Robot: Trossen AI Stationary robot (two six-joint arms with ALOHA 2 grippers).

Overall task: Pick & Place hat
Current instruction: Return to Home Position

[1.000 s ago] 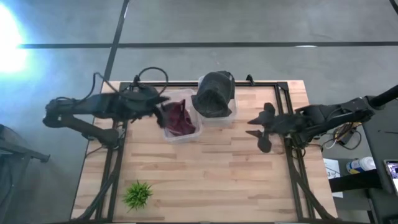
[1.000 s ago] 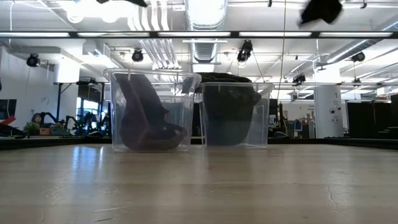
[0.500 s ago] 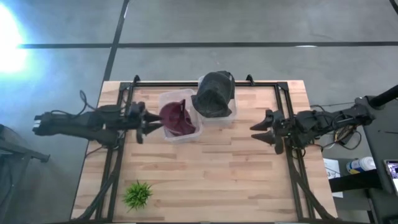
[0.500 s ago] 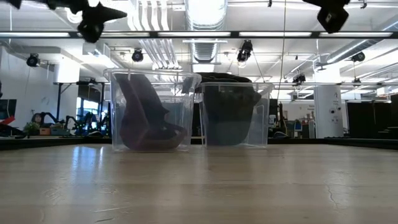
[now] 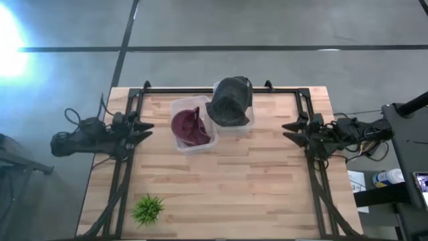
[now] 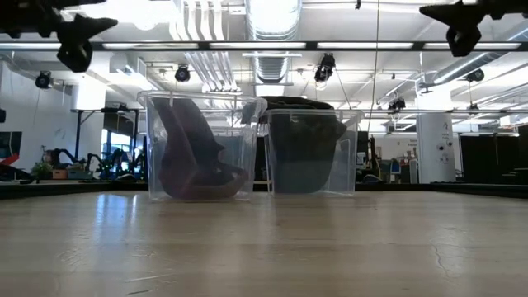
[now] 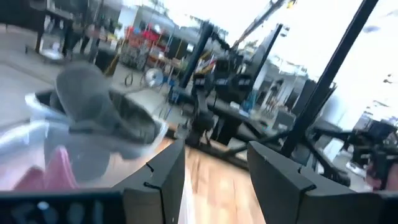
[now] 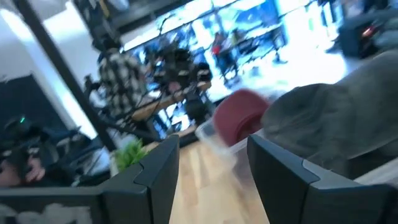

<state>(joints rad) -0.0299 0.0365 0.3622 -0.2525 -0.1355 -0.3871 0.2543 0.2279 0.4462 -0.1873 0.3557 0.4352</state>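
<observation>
**Caps Lodged in Both Bins, Grippers Held Empty at the Sides**

A pale wooden table (image 5: 221, 187) on a dark frame is shown, set on a grey concrete floor. Near its front edge, toward the left, a small green artificial plant (image 5: 148, 209) is seen, well apart from everything else. Farther in, the left gripper (image 5: 147, 130) is held above the table's left edge and the right gripper (image 5: 286, 131) above its right edge. Each is pointed inward with its jaws spread, and nothing is pinched between them.

Between the two, toward the far edge, the left transparent bin (image 6: 239, 124) and the right transparent bin (image 6: 353, 157) are stood side by side, just beside each other. The red cap (image 5: 189, 127) is lodged in the left one, slumped against a wall. The black cap (image 5: 231, 102) is piled in the right one, its crown bulging above the rim. Beyond the table, a large hall with ceiling ducts (image 6: 272, 33) and strip lights is seen.

The placing is judged complete, with only the parking of the arms left. Should either cap need to be taken up again, it is expected to be light, soft and easily crumpled, with only the brim stiff. The firmest hold is judged to be on the brim or on a pinched fold of the crown. The black cap's exposed top would be reached most readily.
</observation>
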